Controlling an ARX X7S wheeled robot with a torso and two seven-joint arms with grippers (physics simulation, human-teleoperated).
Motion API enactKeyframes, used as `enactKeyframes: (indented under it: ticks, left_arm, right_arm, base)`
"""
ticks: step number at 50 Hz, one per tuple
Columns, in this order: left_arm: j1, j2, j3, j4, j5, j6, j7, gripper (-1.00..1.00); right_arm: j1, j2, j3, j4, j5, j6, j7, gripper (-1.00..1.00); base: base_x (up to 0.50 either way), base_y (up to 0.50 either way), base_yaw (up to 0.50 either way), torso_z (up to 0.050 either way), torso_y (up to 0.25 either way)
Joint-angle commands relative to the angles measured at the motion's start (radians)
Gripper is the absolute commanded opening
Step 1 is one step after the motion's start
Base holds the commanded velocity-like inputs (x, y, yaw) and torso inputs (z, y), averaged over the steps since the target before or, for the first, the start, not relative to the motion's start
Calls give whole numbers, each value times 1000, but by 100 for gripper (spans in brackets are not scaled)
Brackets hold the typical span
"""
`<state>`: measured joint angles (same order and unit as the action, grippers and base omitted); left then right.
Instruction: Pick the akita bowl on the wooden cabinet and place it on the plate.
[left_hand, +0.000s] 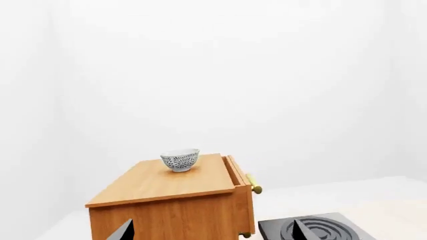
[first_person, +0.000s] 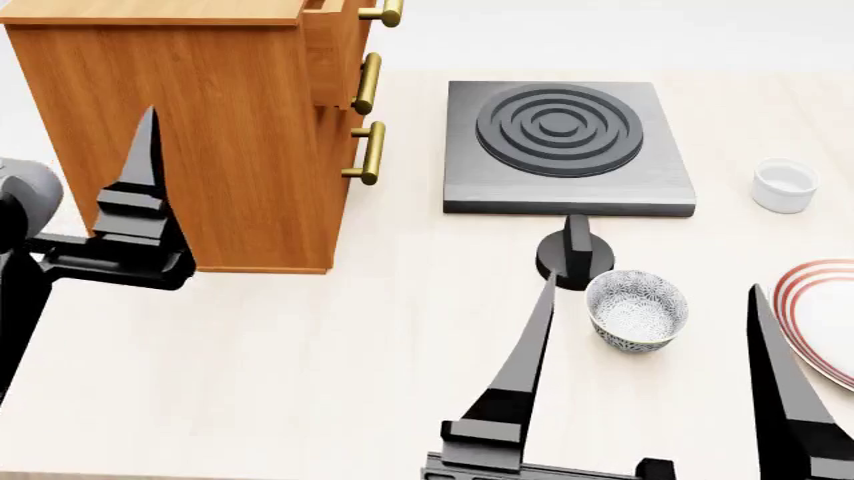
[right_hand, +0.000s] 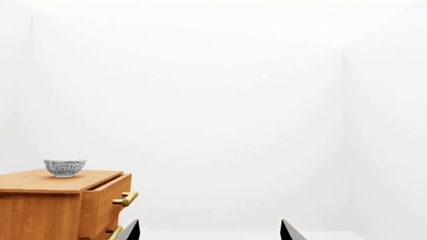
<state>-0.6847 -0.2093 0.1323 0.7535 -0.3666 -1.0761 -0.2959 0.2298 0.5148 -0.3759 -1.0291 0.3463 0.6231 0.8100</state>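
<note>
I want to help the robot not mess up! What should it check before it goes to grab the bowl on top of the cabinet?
1. Akita bowl upright on the wooden cabinet: ok.
2. Left gripper open: ok.
3. Right gripper open: ok.
4. A gripper close to the akita bowl: not ok, both are well short of it.
5. Plate free to take the bowl: cannot tell, it is cut off by the head view's edge; the part that shows is bare.
6. Right bowl chosen: not ok yet, a second patterned bowl sits on the table beside the plate.

Perhaps kitchen: stove (first_person: 570, 146), wooden cabinet (first_person: 200, 130).
</note>
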Motion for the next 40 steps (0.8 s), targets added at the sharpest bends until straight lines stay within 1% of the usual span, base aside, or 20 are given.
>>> enactKeyframes:
  ticks: [1,2,4,5,11,15,16,17,18,20,22,24,28,31,33,36,40]
  left_arm:
    - [-198,53,-79,70,-100,-233,-11,100]
    - [-213,73,-111,69,-125,-265,-1,100]
    - [-228,78,-119,69,-130,-291,-11,100]
    - [-239,93,-144,71,-144,-311,-9,100]
    - [-279,102,-149,68,-158,-373,-29,100]
    - [-362,140,-220,60,-201,-468,-28,100]
    - [-407,142,-231,48,-238,-493,-56,100]
    - [-423,133,-234,34,-284,-493,-94,100]
    - [-468,115,-217,18,-335,-493,-140,100]
    - [-509,100,-229,-22,-446,-493,-225,100]
    - [-545,83,-221,-41,-504,-490,-273,100]
    - [-569,56,-189,-69,-502,-477,-286,100]
    - [-609,31,-162,-139,-504,-482,-299,100]
    - [-675,1,-107,-197,-501,-476,-315,100]
    - [-694,-9,-96,-212,-513,-474,-311,100]
    - [-710,-18,-88,-202,-527,-475,-329,100]
    - [-690,-11,-123,-202,-570,-470,-342,100]
  right_arm:
    - [90,151,-133,-16,124,-55,207,100]
    - [93,160,-145,-15,123,-63,217,100]
    - [98,171,-161,-14,125,-73,230,100]
    - [98,175,-164,-12,128,-78,234,100]
    - [112,192,-183,-8,134,-92,257,100]
    - [115,197,-193,-2,133,-101,260,100]
    - [113,198,-194,3,133,-108,259,100]
    - [114,198,-197,3,130,-108,259,100]
    - [115,197,-200,5,127,-112,258,100]
    - [112,198,-209,8,118,-121,255,100]
    - [105,203,-210,13,113,-135,254,100]
    - [101,208,-210,11,108,-136,261,100]
    - [94,214,-215,17,97,-149,263,100]
    - [88,213,-223,24,88,-159,262,100]
    - [88,214,-230,23,79,-160,262,100]
    - [84,216,-232,25,74,-167,263,100]
    - [79,219,-235,23,66,-172,268,100]
  base:
    - [0,0,0,0,0]
    - [0,0,0,0,0]
    - [0,0,0,0,0]
    - [0,0,0,0,0]
    - [0,0,0,0,0]
    - [0,0,0,0,0]
    - [0,0,0,0,0]
    - [0,0,0,0,0]
    - [0,0,0,0,0]
    - [0,0,0,0,0]
    - [0,0,0,0,0]
    - [0,0,0,0,0]
    - [0,0,0,0,0]
    - [0,0,0,0,0]
    - [0,0,0,0,0]
    - [0,0,0,9,0]
    - [0,0,0,44,0]
